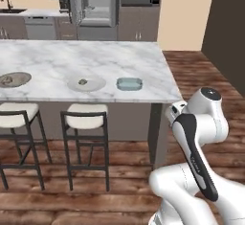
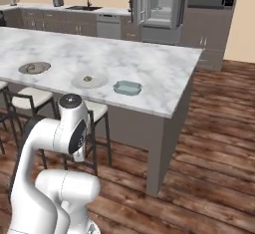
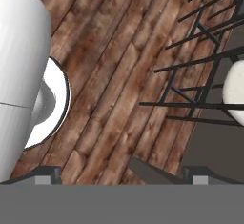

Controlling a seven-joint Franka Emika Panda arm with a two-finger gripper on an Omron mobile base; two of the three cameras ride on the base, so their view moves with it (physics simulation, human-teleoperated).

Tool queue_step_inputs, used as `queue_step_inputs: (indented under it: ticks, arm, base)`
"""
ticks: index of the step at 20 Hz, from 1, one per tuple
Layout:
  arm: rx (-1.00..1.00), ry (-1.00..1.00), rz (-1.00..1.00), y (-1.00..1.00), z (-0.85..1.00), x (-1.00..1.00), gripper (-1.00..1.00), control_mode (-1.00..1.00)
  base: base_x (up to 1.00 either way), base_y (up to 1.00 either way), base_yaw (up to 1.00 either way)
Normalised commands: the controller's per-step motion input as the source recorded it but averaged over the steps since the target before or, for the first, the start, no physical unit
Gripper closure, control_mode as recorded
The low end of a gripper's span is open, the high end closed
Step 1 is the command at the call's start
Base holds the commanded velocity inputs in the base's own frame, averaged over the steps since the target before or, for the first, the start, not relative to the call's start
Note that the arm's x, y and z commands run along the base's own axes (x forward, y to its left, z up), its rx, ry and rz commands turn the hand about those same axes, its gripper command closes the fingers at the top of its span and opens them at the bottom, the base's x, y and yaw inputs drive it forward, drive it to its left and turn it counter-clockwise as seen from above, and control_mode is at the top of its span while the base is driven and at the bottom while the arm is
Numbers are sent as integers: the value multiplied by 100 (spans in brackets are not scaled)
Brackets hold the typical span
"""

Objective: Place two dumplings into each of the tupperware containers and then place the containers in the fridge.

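Note:
A pale-blue tupperware container [image 1: 129, 83] [image 2: 127, 87] sits near the front edge of the marble island. To its left a round plate [image 1: 93, 86] [image 2: 97, 83] carries one small tan dumpling [image 1: 83, 81] [image 2: 87, 78]. Farther left, another plate [image 1: 21, 78] [image 2: 42, 66] holds more dumplings [image 1: 6, 80] [image 2: 31, 68]. The fridge [image 1: 95, 4] [image 2: 159, 1] stands open against the back wall, pale shelves showing. My gripper [image 3: 121, 175] is open and empty, low beside the island and pointing down at the wood floor, with dark fingertips [image 3: 47, 173] spread wide apart.
At least three white-cushioned bar stools [image 1: 85, 116] [image 2: 30, 97] stand along the island's near side, and their dark legs [image 3: 200, 66] cross the right of the hand view. My folded arm [image 1: 198, 138] [image 2: 60, 138] is off the island's corner. A back counter with a sink [image 2: 84, 8] runs left of the fridge.

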Motion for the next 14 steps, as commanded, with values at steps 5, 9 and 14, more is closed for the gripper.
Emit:
queue_step_inputs:
  ticks: [5,9,14]
  arm:
    - [0,0,0,0,0,0,-100,100]
    - [0,0,0,0,0,0,-100,100]
    - [0,0,0,0,0,0,-100,100]
  base:
    - [-2,79,-23]
    - [0,63,-16]
    - [0,55,-11]
